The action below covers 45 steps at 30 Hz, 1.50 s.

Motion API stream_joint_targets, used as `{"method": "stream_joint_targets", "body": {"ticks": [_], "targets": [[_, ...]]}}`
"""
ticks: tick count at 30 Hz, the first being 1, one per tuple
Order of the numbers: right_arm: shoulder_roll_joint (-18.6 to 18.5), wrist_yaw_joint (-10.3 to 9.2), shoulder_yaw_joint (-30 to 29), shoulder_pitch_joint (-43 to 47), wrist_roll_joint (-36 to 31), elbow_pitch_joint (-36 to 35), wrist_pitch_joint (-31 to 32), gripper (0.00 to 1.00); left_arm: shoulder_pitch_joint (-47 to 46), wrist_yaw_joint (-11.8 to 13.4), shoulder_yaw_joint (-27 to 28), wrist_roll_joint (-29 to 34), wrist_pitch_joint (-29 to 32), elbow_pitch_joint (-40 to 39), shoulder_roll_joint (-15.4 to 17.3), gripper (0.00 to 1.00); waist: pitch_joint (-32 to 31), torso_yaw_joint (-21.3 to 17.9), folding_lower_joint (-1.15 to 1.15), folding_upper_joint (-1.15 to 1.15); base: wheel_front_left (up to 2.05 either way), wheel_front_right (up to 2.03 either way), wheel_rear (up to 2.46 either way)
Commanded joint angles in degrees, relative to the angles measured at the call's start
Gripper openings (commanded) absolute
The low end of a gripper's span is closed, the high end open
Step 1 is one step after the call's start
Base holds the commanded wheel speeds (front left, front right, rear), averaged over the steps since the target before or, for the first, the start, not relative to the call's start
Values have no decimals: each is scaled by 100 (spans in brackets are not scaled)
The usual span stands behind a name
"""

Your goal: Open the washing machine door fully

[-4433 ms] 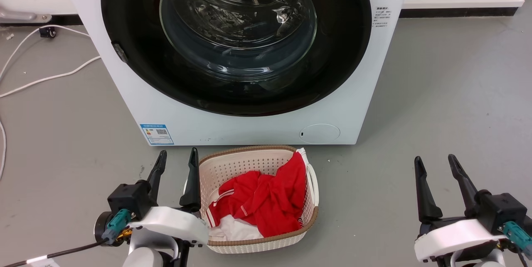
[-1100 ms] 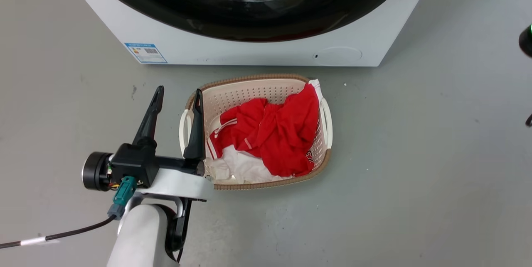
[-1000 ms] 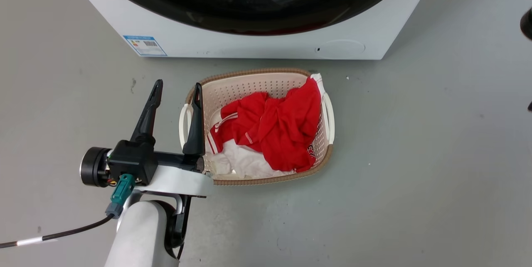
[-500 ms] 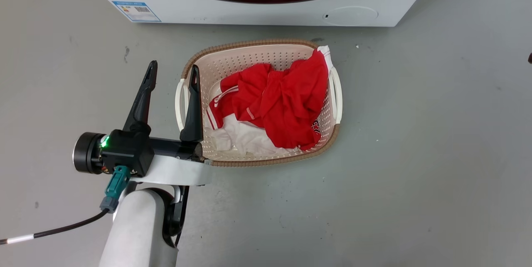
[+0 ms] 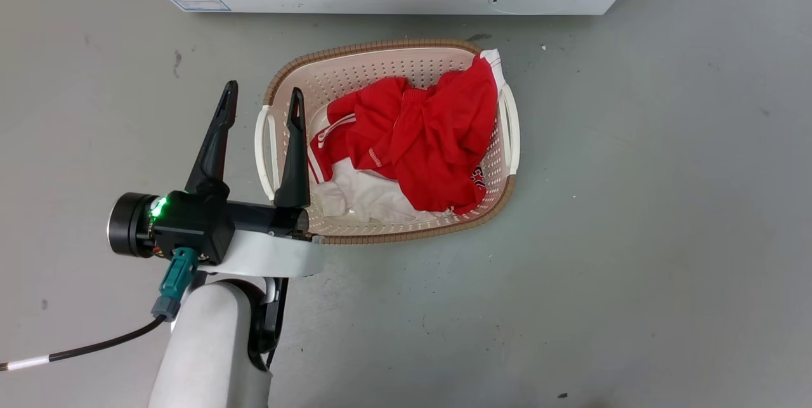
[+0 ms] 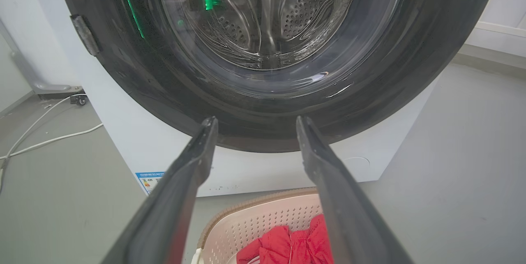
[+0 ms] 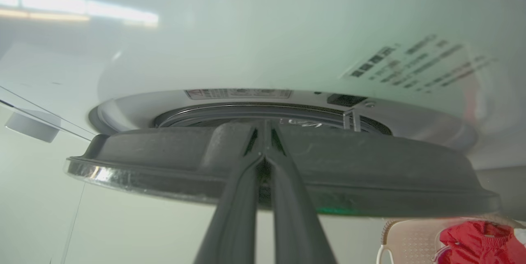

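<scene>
the head view's top edge cuts off all but the bottom strip of the big white front-loading washing machine (image 5: 355,0). in the right wrist view its glossy black round door (image 7: 370,165) lies edge-on at mid-frame. the right gripper (image 7: 263,155) has its fingers drawn together at the rim; whether they pinch it is hard to make out. the left gripper (image 5: 262,88), fingers spread, hovers at lower left over the cream perforated basket (image 5: 380,47). since half a second ago the camera has tipped, and the machine sits higher in frame.
</scene>
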Motion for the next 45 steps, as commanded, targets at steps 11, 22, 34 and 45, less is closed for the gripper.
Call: {"method": "stream_joint_targets", "body": {"ticks": [11,22,34,45], "targets": [[71,0,190,274,367,-302,878,0,-66,14,-19,27,-15,72,9,100,-127,-71,-1,0,0,0,0],[138,1,474,577,648,-405,1592,0,0,32,-69,-34,-15,178,9,100,-410,-102,-1,0,0,0,0],[-26,6,675,790,730,-525,1707,0,71,57,-168,-116,-15,259,12,100,-653,-80,-1,0,0,0,0],[-105,6,1001,1209,976,-724,2205,0,253,112,-212,-217,-15,316,9,100,-1071,74,-1,0,0,0,0]]}}
